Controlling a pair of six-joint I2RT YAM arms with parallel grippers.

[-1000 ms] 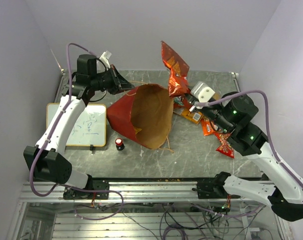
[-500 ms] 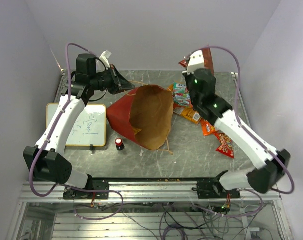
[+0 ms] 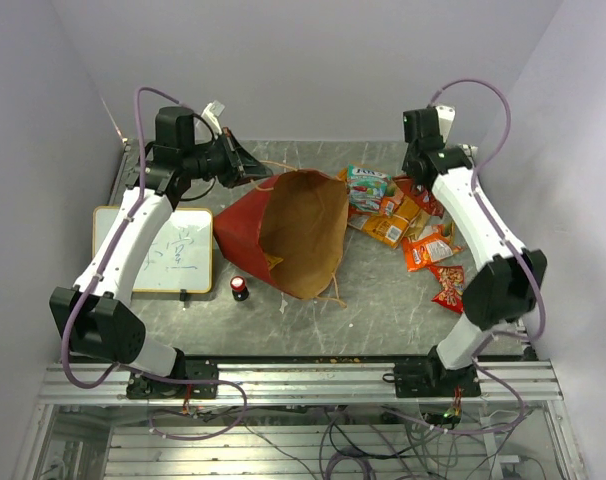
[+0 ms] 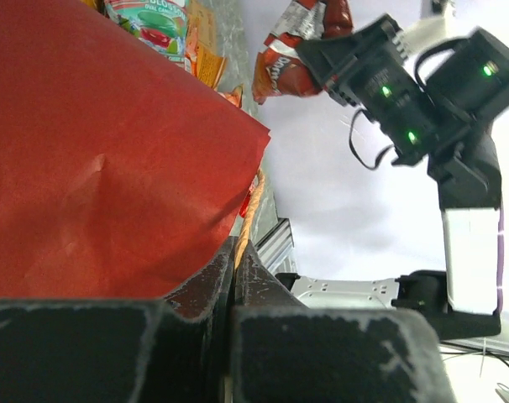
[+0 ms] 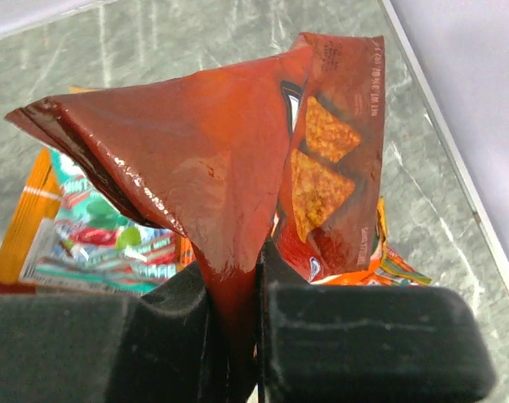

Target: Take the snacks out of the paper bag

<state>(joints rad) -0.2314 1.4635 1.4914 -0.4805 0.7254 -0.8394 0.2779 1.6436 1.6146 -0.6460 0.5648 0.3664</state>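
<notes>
The paper bag [image 3: 241, 222] lies on its side, red outside, its brown mouth [image 3: 303, 230] facing front right. My left gripper [image 3: 246, 170] is shut on the bag's cord handle [image 4: 248, 206] at the back rim, next to the bag's red wall [image 4: 95, 159]. My right gripper [image 3: 415, 176] is shut on a red chip bag [image 5: 229, 168] and holds it over the snack pile at the back right. The chip bag also shows in the left wrist view [image 4: 292, 46]. The pile holds a green-teal pack [image 3: 368, 184], orange packets [image 3: 388, 230] and small red packets [image 3: 450, 289].
A white board with writing [image 3: 168, 252] lies left of the bag. A small red-and-black cylinder [image 3: 239, 288] stands in front of it. The table's right rail [image 5: 443, 151] runs close beside the pile. The walls stand close at the back and both sides.
My right arm has swung from beside the bag's mouth to the back right, carrying the red chip bag down over the snack pile. My left gripper has held still on the handle.
</notes>
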